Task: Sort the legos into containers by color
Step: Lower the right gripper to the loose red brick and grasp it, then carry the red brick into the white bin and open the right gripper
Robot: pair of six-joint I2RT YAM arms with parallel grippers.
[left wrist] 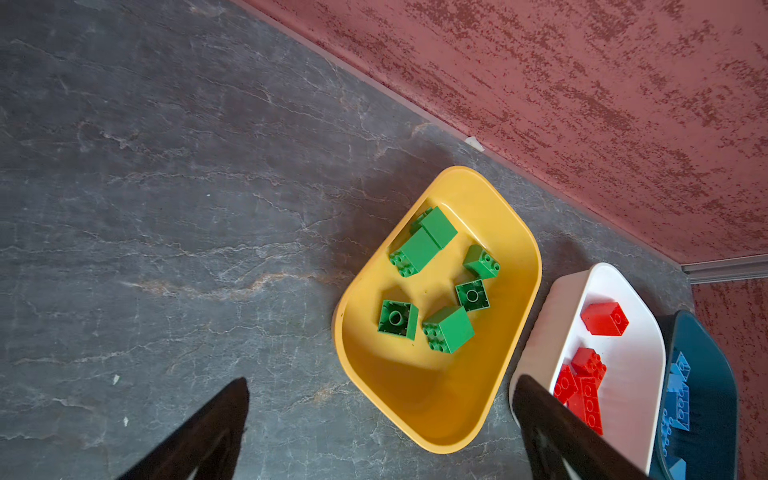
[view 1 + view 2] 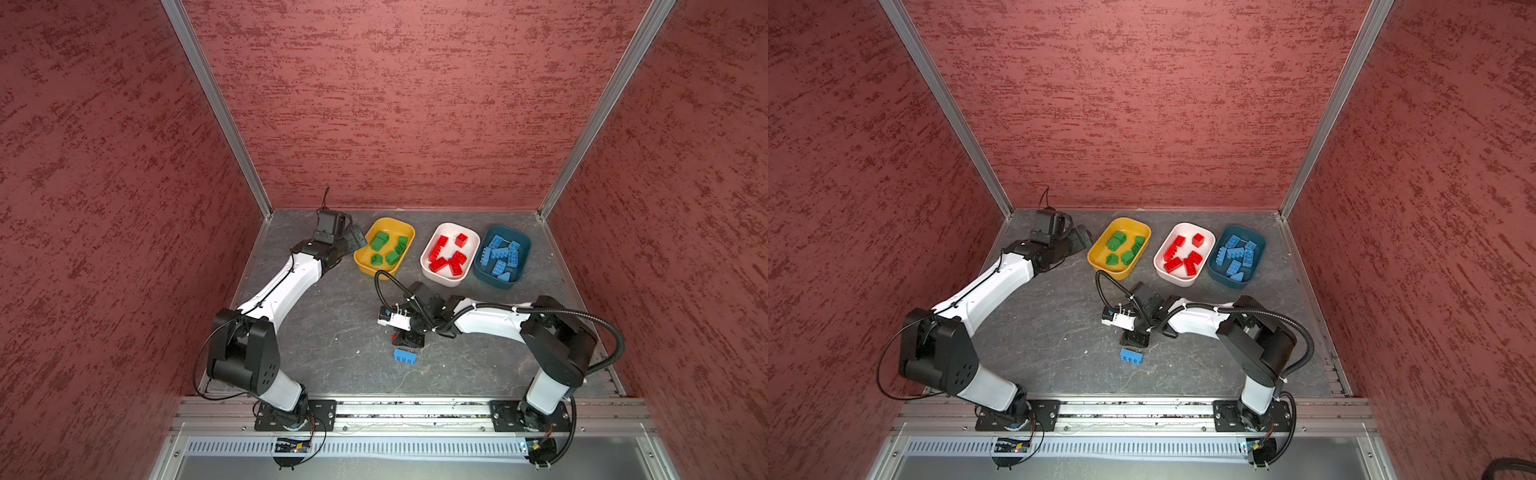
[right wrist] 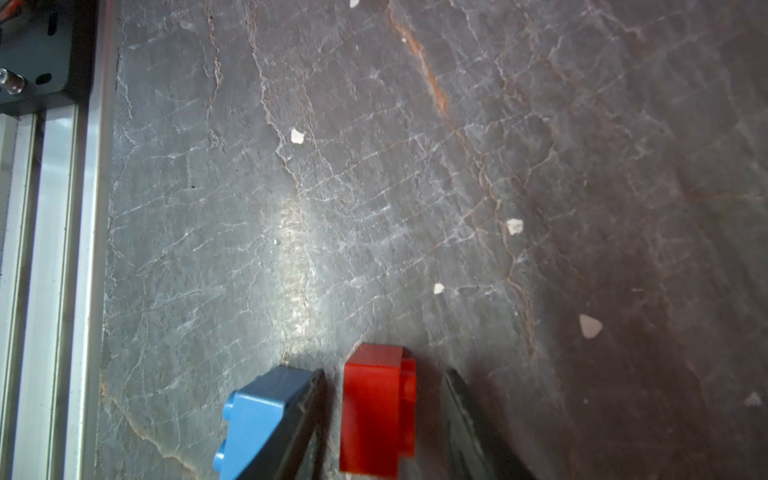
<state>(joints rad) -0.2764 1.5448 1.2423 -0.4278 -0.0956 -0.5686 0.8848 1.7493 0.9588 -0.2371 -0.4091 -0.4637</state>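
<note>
Grey, slate-patterned worktop (image 2: 332, 332) is carrying everything, boxed in by red textured walls (image 2: 374, 104). Three containers are sitting in a row along its far edge, each serving as the home for one colour. The mustard container (image 1: 419, 399) is holding green legos (image 1: 428, 245), the white container (image 2: 440, 279) red legos (image 2: 446, 257), and the teal container (image 2: 494, 282) blue legos (image 2: 500, 257). The left gripper (image 1: 380, 386) is hovering just beside the mustard container with its jaws spread wide and nothing between them, probably parking clear of the other arm. The right gripper (image 3: 382, 374) is reaching down to the middle of the worktop, where two legos are lying unsorted. Its jaws are straddling the loose red brick (image 3: 374, 411), one on each side. A narrow gap seems to be showing at both faces, so it is likely not clamping yet, though shadow is making this hard to confirm. The loose blue brick (image 3: 257, 419) is lying just outside one jaw, apparently waiting its turn.
</note>
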